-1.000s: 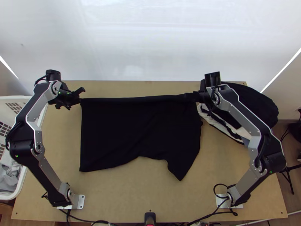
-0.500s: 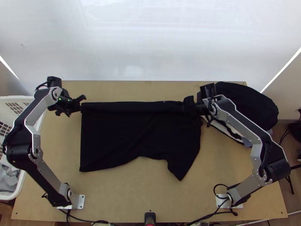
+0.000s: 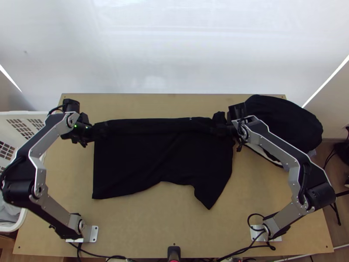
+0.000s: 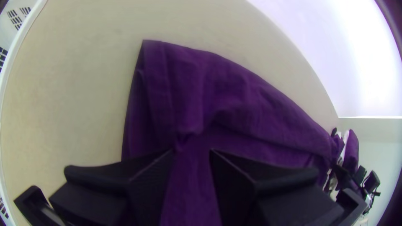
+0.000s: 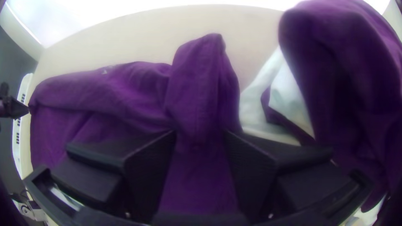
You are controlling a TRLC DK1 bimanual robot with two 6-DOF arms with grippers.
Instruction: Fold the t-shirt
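The t-shirt (image 3: pixel 161 161), black in the top view, lies spread on the table with its far edge turned over in a long strip. The left gripper (image 3: pixel 101 130) is over the strip's left end and the right gripper (image 3: pixel 223 129) over its right end. Purple in the left wrist view, the shirt (image 4: pixel 238 92) passes beneath the left gripper (image 4: pixel 191 152), whose fingers stand apart. In the right wrist view, the shirt (image 5: pixel 121 92) has a raised fold below the right gripper (image 5: pixel 200 134), which is also open. Neither grips cloth.
A dark cloth pile (image 3: pixel 283 122) with white fabric beneath sits at the table's back right, close beside the right gripper. A white basket (image 3: pixel 22 218) stands along the left edge. Bare table (image 3: pixel 152 227) lies in front of the shirt.
Both grippers have come toward the near side and let go of the cloth. The shirt's far edge, earlier stretched between them, has come nearer and settled as a loose folded strip.
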